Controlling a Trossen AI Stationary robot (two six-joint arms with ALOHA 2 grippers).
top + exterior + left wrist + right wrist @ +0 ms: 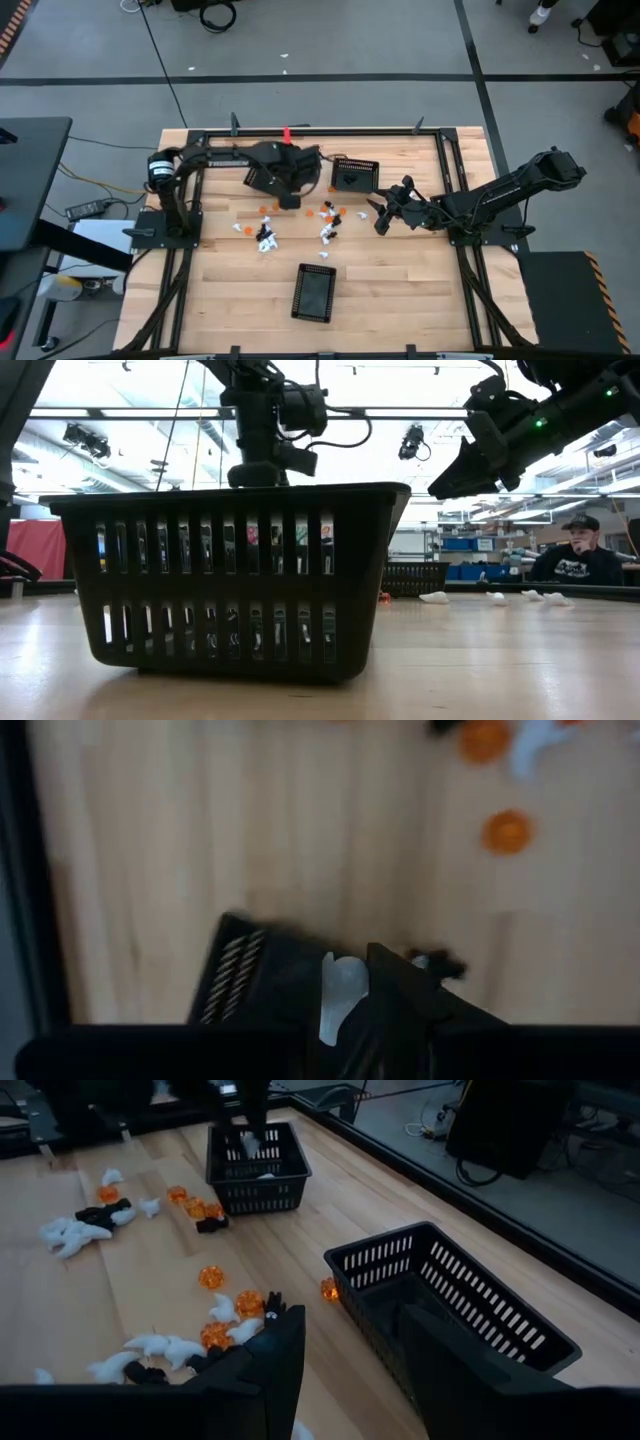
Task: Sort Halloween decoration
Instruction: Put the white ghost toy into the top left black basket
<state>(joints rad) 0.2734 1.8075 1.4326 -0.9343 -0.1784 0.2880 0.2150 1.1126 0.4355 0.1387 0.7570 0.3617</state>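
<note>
The Halloween decoration lies loose on the wooden table: orange trinkets (210, 1277), white ones (70, 1232) and black ones (265, 238). My left gripper (285, 175) hangs over the far-left black mesh basket (255, 1165), shut on a white trinket (340, 995). My right gripper (350, 1380) stands open with nothing between its fingers. It sits above the table beside a second basket (450, 1300), which stands at the far middle (355, 175). A third basket (315, 292) stands near the front edge. My left gripper pinches the white trinket between its two fingers; its upper part (343, 975) sticks out beside one dark finger (400, 1000). The fingers point steeply down from above. The trinket is lifted clear, above the basket (235, 970).
Trinkets cluster in two heaps at mid-table (328, 232) (262, 235), between the far baskets and the near one. A black frame rail (320, 131) runs around the table. A person (580, 555) sits beyond the table. Bare wood lies to the near left and near right.
</note>
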